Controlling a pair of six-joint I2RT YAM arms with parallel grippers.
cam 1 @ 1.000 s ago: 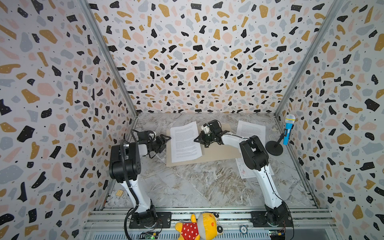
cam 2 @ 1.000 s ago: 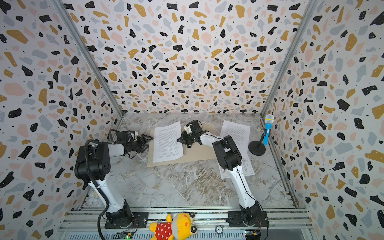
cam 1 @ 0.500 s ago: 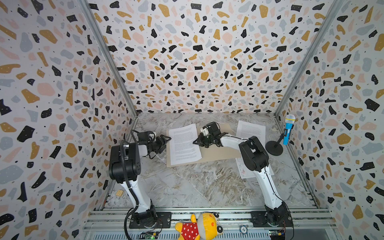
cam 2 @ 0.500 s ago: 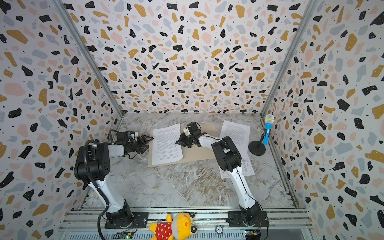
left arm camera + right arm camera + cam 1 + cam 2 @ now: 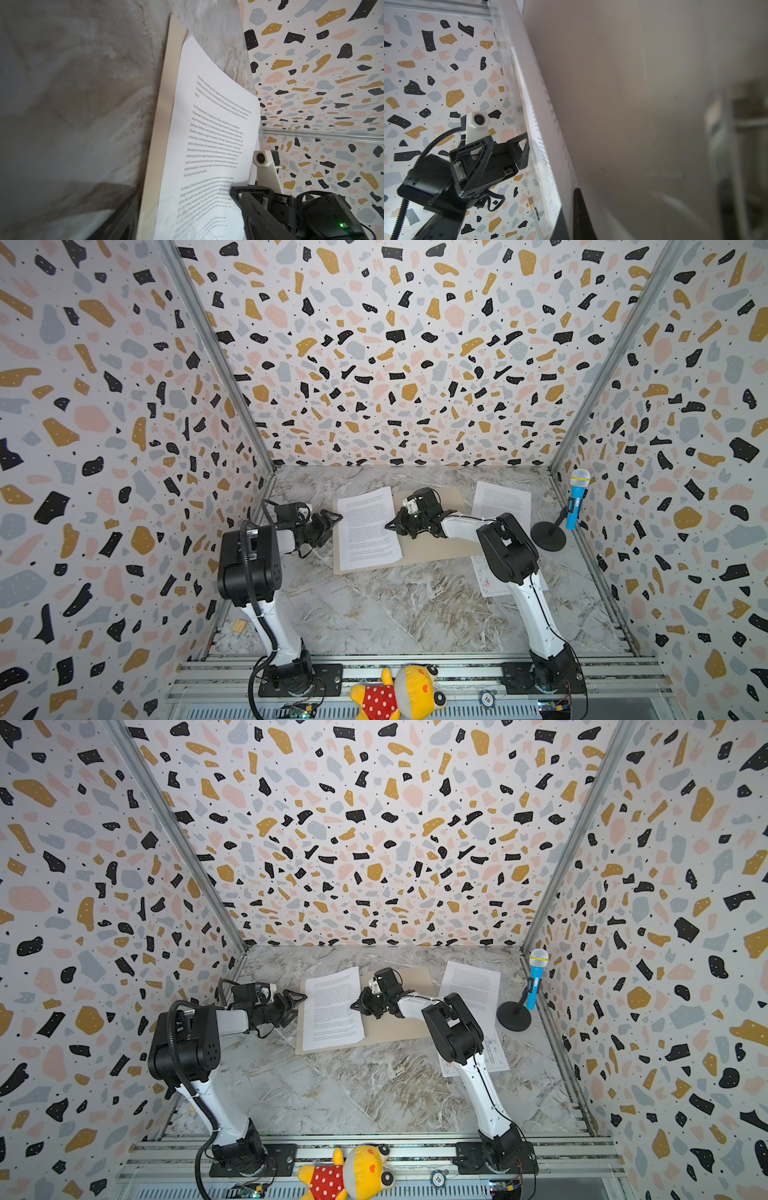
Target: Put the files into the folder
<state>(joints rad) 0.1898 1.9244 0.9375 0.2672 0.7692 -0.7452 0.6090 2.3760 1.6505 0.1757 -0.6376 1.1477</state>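
Note:
The tan folder [image 5: 436, 549] [image 5: 399, 1029] lies open and flat at the back middle of the table. One white file, a text sheet [image 5: 368, 529] [image 5: 332, 1009] [image 5: 207, 128], rests on its left half. My right gripper [image 5: 390, 526] [image 5: 355, 1006] [image 5: 570, 199] is shut on that sheet's right edge, which is slightly raised. Beside the folder's left edge my left gripper [image 5: 332, 516] [image 5: 297, 996] [image 5: 185, 207] stands open, holding nothing. A second text sheet [image 5: 503, 506] [image 5: 473, 986] lies to the right of the folder. A sheet with drawings [image 5: 486, 583] [image 5: 494, 1048] is partly hidden under the right arm.
A blue toy microphone [image 5: 575, 506] on a black round stand sits at the right wall. A yellow plush toy [image 5: 399, 695] lies on the front rail. A small wooden block [image 5: 240, 625] sits by the left wall. Patterned walls close in three sides.
My right gripper has moved a little toward the front along with the text sheet's right edge. The left arm has stayed where it was, still open.

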